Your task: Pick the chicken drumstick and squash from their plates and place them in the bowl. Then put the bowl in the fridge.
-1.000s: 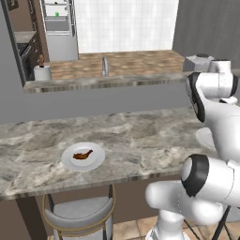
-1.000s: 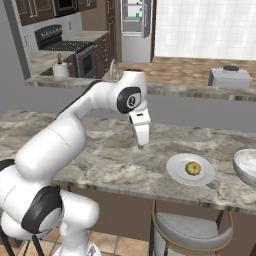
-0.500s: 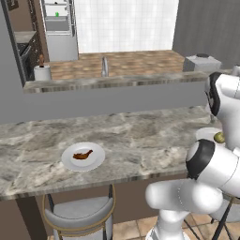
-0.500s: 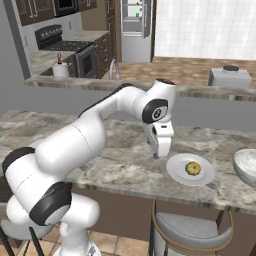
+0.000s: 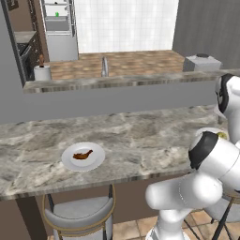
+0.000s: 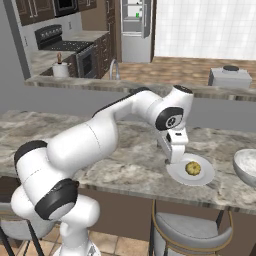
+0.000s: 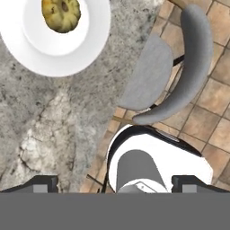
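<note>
On the left base view's plate (image 5: pixel 83 156) lies the drumstick (image 5: pixel 83 154) — the right shows the squash (image 6: pixel 193 168) plated just beside the gripper (image 6: pixel 174 159), wide open, empty.

The bowl (image 6: pixel 246 167) and squash (image 7: pixel 61 14) are cut by picture edges.

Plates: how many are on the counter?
2. One plate holds the chicken drumstick, toward the counter's left end. The other plate holds the squash, toward the right, near the bowl.
</note>
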Available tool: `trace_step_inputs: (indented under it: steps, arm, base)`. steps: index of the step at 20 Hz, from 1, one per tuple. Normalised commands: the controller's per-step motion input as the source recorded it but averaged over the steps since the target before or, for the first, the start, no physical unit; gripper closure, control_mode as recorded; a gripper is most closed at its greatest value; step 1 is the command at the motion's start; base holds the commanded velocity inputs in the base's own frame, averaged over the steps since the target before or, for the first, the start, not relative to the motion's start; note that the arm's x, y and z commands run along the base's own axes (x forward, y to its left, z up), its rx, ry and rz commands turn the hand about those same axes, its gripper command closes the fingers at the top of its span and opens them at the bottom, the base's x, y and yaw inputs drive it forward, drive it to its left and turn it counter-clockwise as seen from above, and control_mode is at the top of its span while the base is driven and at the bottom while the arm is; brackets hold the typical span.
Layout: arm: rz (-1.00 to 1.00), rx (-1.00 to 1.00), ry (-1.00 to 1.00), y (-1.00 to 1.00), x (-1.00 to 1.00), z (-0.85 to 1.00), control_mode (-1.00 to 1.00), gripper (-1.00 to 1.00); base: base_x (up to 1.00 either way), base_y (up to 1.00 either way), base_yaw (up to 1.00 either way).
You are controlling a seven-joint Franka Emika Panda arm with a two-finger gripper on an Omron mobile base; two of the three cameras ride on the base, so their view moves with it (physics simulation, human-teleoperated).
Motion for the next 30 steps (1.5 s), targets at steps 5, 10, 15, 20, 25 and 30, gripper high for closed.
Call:
trace_step_inputs:
  steps: [5, 10, 15, 20, 25, 30]
  arm:
    - [0.00, -0.07, -0.01, -0.22, 0.00, -0.06, -1.00, -1.00]
    - [0.00, -0.13, -0.13, -0.06, -0.01, -0.21, -1.00, -1.00]
    - [0.00, -0.04, -0.18, -0.03, 0.06, -0.20, -1.00, -1.00]
    - [0.00, 0.00, -0.20, -0.11, 0.18, -0.16, -1.00, -1.00]
    - [0.00, 0.00, -0.05, -0.17, 0.21, -0.12, -1.00, -1.00]
    - [0.00, -0.02, 0.06, -0.24, 0.16, 0.00, -1.00, -1.00]
  base:
    - [0.00, 0.00, 0.00]
    - [0.00, 0.00, 0.00]
    - [0.00, 0.00, 0.00]
    - [0.00, 0.00, 0.00]
    - [0.00, 0.00, 0.00]
    - [0.00, 0.00, 0.00]
